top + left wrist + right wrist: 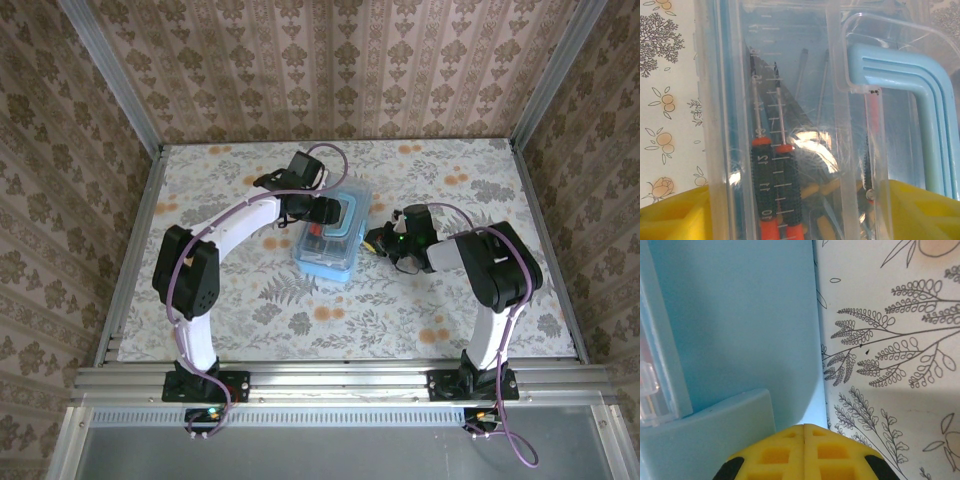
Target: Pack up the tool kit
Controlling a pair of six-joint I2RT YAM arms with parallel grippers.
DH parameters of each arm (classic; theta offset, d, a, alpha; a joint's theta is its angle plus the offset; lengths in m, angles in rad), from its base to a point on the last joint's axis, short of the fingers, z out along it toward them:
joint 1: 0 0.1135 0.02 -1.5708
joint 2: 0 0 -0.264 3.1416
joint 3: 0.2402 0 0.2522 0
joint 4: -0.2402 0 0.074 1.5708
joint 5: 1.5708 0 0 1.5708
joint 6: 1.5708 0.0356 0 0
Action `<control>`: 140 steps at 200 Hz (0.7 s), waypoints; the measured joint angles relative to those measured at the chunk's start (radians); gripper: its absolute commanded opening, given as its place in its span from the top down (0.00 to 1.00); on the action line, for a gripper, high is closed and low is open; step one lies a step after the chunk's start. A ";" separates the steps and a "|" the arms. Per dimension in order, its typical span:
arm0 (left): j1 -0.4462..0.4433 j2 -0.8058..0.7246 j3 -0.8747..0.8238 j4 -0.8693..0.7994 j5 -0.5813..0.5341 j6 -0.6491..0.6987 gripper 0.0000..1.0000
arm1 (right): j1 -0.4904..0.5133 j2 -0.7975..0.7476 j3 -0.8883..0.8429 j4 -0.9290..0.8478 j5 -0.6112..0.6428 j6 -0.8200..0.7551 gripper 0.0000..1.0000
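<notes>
On the surface (450, 200): box (326, 262) at centre, long axis near-to-far.
Left pincer (800, 215): wide astride the lid (790, 60); grip we cannot tell.
Right pincer (805, 432): closed, just beside box's right wall.

Top external — fixed high at the near edge, tilted down and forward, whole table (250, 320) in frame, far off. Left wrist: looks straight down onto the tool box (790, 75), very close. Right wrist: low, near table level, tight against the tool box's blue side. Shared ground — the tool box, all three.
</notes>
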 measured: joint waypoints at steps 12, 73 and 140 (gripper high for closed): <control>0.000 0.000 0.000 0.000 -0.001 -0.002 0.54 | -0.002 -0.013 0.000 -0.022 0.005 -0.014 1.00; 0.019 0.029 0.088 -0.102 0.017 0.011 0.23 | -0.098 -0.311 0.006 -0.358 0.071 -0.222 1.00; 0.061 -0.084 0.199 -0.214 0.020 0.066 0.00 | -0.181 -0.753 0.030 -0.765 0.238 -0.424 0.65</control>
